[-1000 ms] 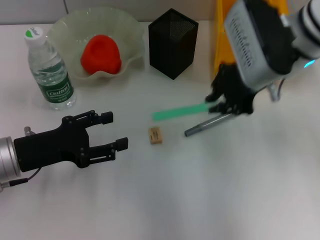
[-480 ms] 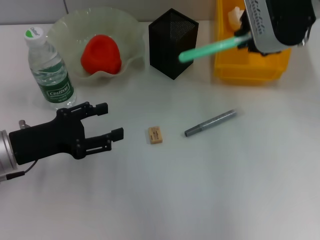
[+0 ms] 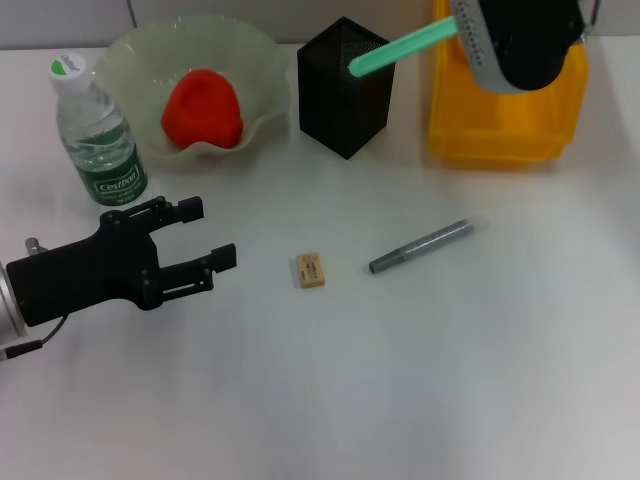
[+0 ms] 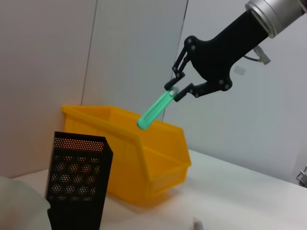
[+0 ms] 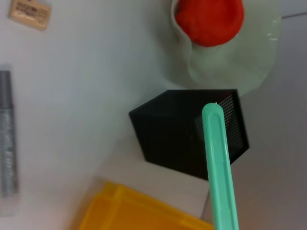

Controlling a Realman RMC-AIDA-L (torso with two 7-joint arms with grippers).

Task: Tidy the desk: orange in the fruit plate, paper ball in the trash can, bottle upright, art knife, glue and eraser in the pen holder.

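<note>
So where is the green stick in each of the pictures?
Head view: the green stick is at the top, slanting over the black pen holder, held by the right claw.
Left wrist view: mid-air near the middle, above the pen holder.
Right wrist view: lower right, its tip over the pen holder.
Shared landmark: the pen holder.

The head camera looks steeply down on the whole worktop (image 3: 480, 380) from above. The left wrist camera sits low near the surface, facing level across it toward the black mesh holder (image 4: 79, 184) and yellow bin (image 4: 144, 160). The right wrist camera hangs close above that same holder (image 5: 189, 136), looking down.
</note>
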